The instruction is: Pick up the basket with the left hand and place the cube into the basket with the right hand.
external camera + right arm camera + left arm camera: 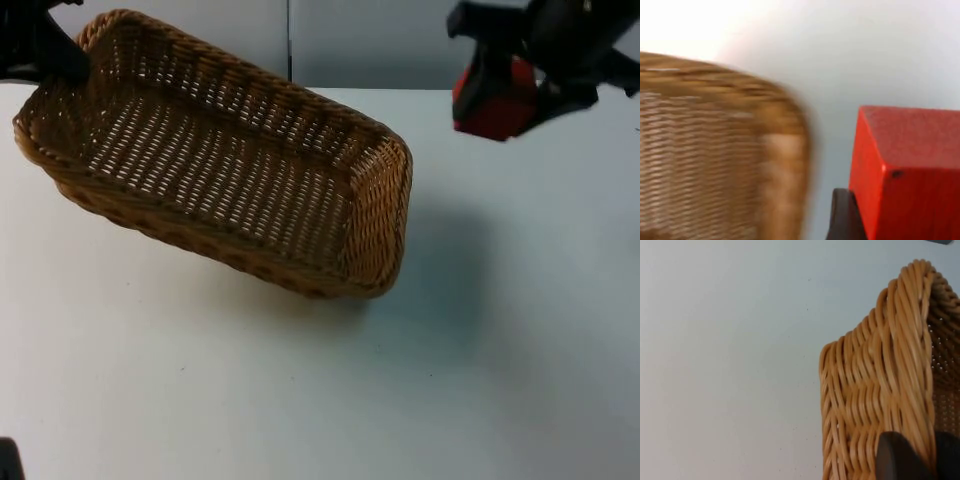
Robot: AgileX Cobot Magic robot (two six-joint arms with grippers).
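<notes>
the right gripper (505, 95) has its fingers (840, 215) clenched on the red cube (490, 100), held in the air above the worktop (500, 350) near the grey wall (400, 40). from those fingers the basket (220, 170) lies toward the left arm's side and a little nearer the camera; its closest short end is well apart from the cube, with bare worktop under the gap. the basket's long axis runs from that near end away to the far end, where the left gripper (50, 50) grasps the rim, its fingers (895, 460) pinching the woven wall. the basket hangs tilted, the held end high, the free end low, its shadow on the worktop suggesting it is lifted. the next move likely turns on carrying the cube sideways over the open mouth, past the near rim, before letting go.
</notes>
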